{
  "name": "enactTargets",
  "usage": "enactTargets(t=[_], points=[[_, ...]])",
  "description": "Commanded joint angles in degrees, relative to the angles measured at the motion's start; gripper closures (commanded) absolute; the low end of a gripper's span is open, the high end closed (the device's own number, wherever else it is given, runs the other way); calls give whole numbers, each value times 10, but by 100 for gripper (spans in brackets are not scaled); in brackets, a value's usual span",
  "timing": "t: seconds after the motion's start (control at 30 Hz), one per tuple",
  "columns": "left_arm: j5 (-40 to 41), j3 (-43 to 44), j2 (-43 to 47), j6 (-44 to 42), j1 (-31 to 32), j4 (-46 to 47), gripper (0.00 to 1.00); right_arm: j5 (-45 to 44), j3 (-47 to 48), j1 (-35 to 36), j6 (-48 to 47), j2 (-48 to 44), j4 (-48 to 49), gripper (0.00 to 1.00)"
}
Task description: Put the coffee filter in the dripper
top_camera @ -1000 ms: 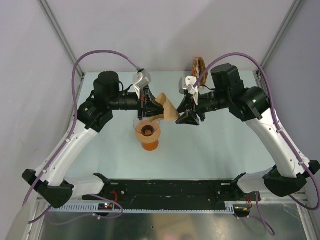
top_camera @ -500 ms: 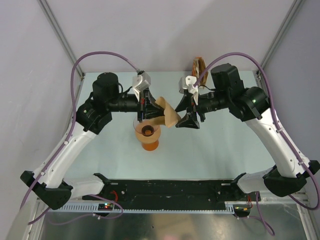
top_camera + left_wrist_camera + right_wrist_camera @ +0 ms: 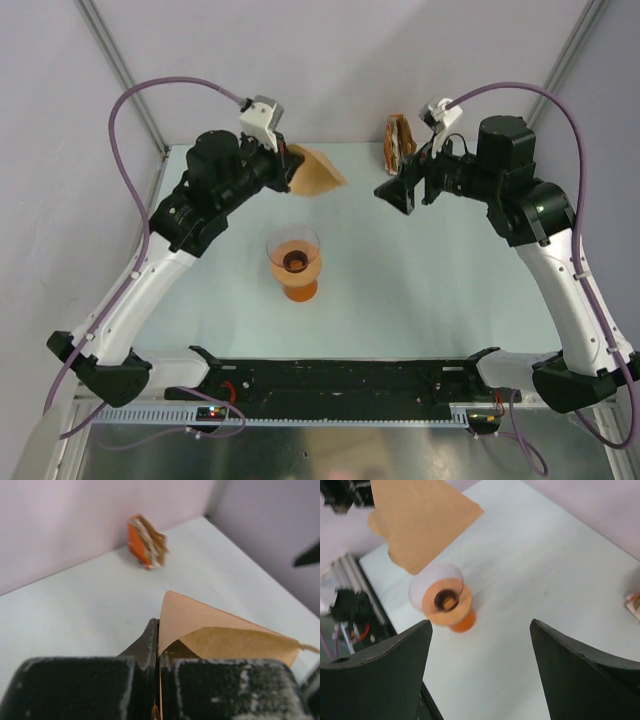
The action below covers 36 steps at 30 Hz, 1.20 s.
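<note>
Dripper (image 3: 293,262) mid-table; coffee filter (image 3: 316,176) aloft behind it; paper bundle (image 3: 399,143) back right

a: how many filters do you count?
b: one coffee filter (image 3: 315,172), a single tan cone.
a: and drippers?
b: one dripper (image 3: 294,258) (orange, with a dark hole in the middle).
a: paper bundles?
b: one bundle of papers (image 3: 399,142).
a: arms?
b: two arms, so two grippers: the left gripper (image 3: 291,166) and the right gripper (image 3: 393,190). one table (image 3: 430,285) under it all.
</note>
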<state>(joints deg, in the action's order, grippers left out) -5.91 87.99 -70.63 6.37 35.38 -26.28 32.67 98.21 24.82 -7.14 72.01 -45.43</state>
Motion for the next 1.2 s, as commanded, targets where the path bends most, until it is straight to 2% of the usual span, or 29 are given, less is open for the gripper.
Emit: enactTargets(t=[0.0,0.13,0.33,0.53,0.7,0.93,1.17], points=[[227,63,-35,54,31,23,100,-149,9,20,161,-12,124,15],[328,106,-75,64,75,28,100,-251,32,72,196,7,167,14],[344,143,-99,85,93,39,100,-383,58,150,173,41,208,8],[321,131,-90,91,102,61,100,-419,70,163,172,70,218,7],[295,103,-71,88,104,90,100,-413,73,163,171,85,229,5],[285,94,-68,83,111,105,100,-390,70,168,182,94,239,16],[287,90,-70,81,119,106,100,-391,66,175,164,96,256,30]])
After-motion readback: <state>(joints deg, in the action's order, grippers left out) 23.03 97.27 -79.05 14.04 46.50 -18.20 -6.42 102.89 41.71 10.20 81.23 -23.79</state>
